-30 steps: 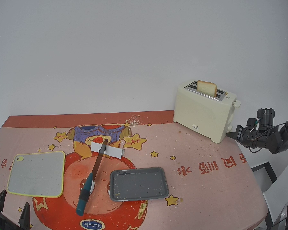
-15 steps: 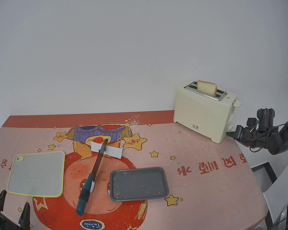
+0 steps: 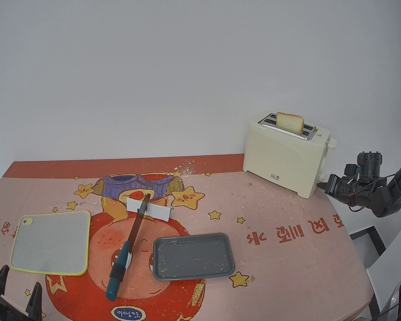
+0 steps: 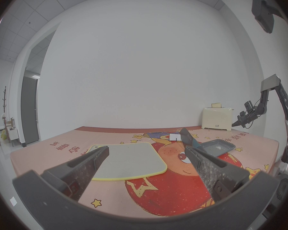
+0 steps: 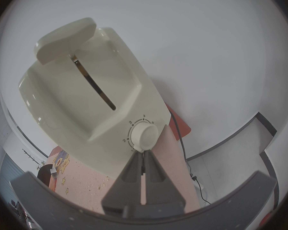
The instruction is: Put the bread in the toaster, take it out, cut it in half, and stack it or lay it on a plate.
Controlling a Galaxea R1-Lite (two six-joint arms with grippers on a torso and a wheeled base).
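A slice of bread (image 3: 289,122) stands up out of a slot of the cream toaster (image 3: 280,159) at the back right of the table. My right gripper (image 3: 320,186) is shut, its tip at the toaster's end face, just below the round dial (image 5: 144,137); the lever (image 5: 65,39) sits at the top of its slot. The right gripper (image 5: 142,154) holds nothing. A grey plate (image 3: 193,256) lies mid-table. My left gripper (image 3: 16,290) stands open over the table's front left corner, near the cutting board (image 3: 50,242); its fingers (image 4: 83,166) are spread wide.
A teal-handled knife (image 3: 118,270) lies between board and plate, its blade tip on a white rest (image 3: 152,210). Crumbs are scattered over the patterned tablecloth (image 3: 276,255). The wall runs right behind the toaster, and the table's right edge is close to my right arm.
The toaster with the bread has shifted slightly to the right and back. My right gripper has drawn a little to the right alongside it. The left arm has not moved.
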